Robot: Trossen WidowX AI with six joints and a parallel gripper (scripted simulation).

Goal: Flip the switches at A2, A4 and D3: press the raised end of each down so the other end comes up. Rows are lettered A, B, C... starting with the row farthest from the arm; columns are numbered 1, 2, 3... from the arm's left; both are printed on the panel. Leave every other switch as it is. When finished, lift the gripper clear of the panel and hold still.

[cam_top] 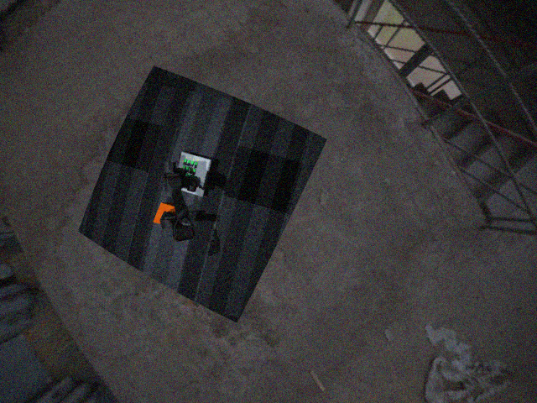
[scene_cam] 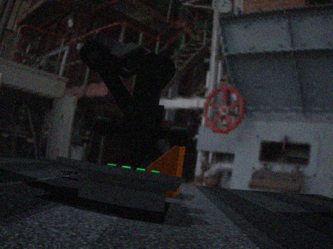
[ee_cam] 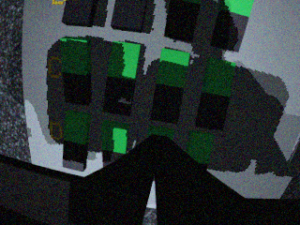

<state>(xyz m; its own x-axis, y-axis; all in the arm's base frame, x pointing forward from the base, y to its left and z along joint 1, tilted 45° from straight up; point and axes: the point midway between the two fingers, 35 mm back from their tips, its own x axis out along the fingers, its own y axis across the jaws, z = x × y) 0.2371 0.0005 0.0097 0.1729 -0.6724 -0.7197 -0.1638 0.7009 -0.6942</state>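
Note:
The light grey switch panel lies beneath the arm, largely in shadow. Its switches have green far halves and black near halves. In the wrist view my gripper is shut and empty, with its tips over or just in front of switch D3 and covering most of it. Whether the tips touch it cannot be told. D2 is left of the tips, D4 right and D1 far left. Row C shows beyond. Row A, with A2 and A4, is outside the wrist view and too small to read elsewhere.
An orange bracket stands beside the arm's base. The dark striped table top carries the panel and the arm. The arm's shadow falls across the panel. Row B switches show at the top of the wrist view.

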